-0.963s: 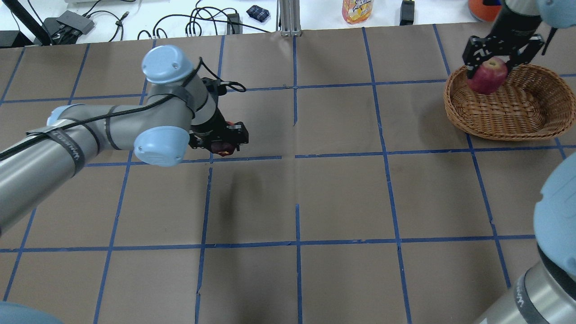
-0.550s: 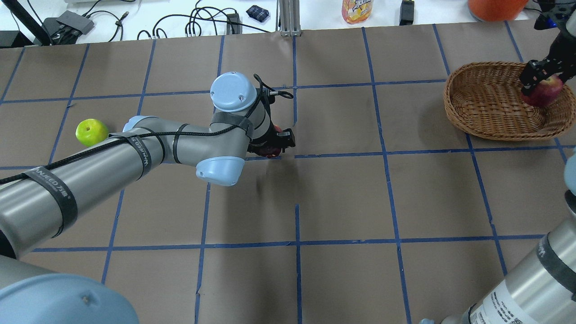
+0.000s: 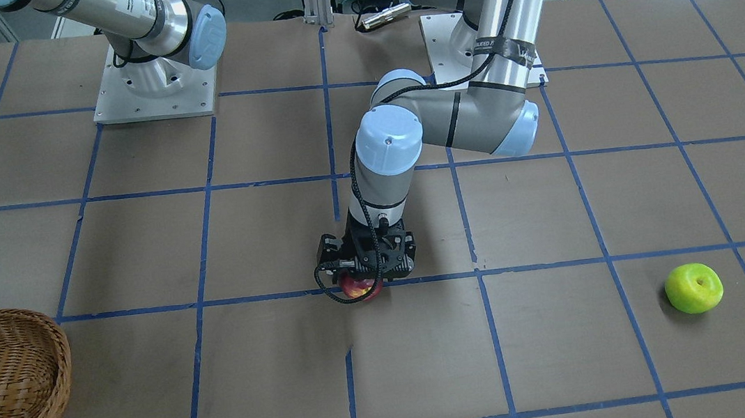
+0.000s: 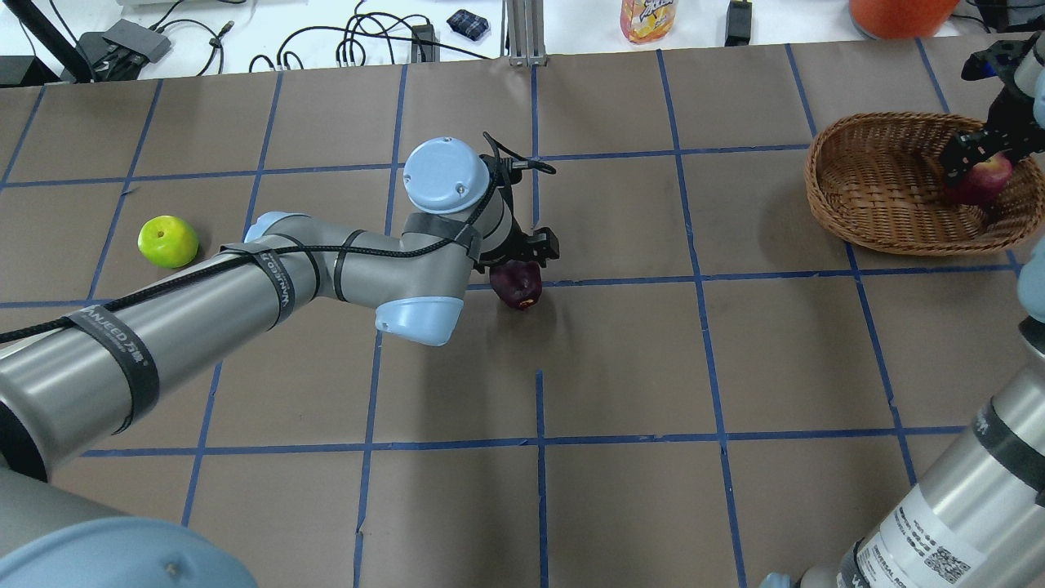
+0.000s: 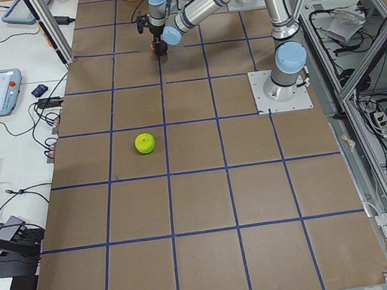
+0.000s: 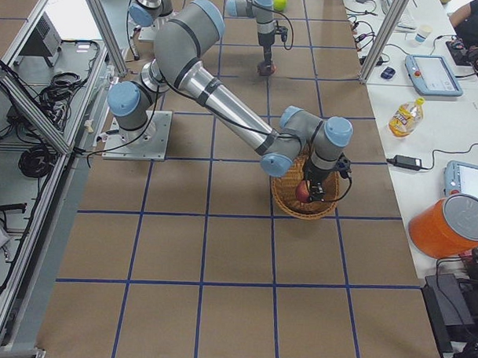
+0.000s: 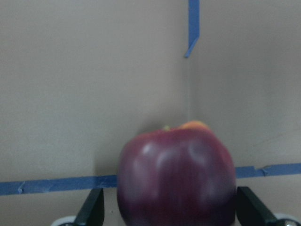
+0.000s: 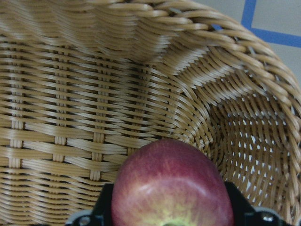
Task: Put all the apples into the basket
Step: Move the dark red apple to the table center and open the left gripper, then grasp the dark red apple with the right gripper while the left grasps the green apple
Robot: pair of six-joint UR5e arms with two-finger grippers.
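Inside the basket (image 4: 849, 222), right fingers (image 8: 102, 209) pinch a half-hidden red apple (image 4: 984, 176); left fingers (image 7: 91, 209) are open around the maroon apple (image 7: 176, 179).

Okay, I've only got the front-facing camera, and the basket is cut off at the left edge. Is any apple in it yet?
Observer: Yes. In the overhead view the right gripper holds a red apple inside the basket, with fingers on both sides of it.
Operator: Under the left gripper I see just a sliver of fruit. Which apple is it?
Observer: The dark maroon apple. The left wrist view shows most of it, between that gripper's fingers.
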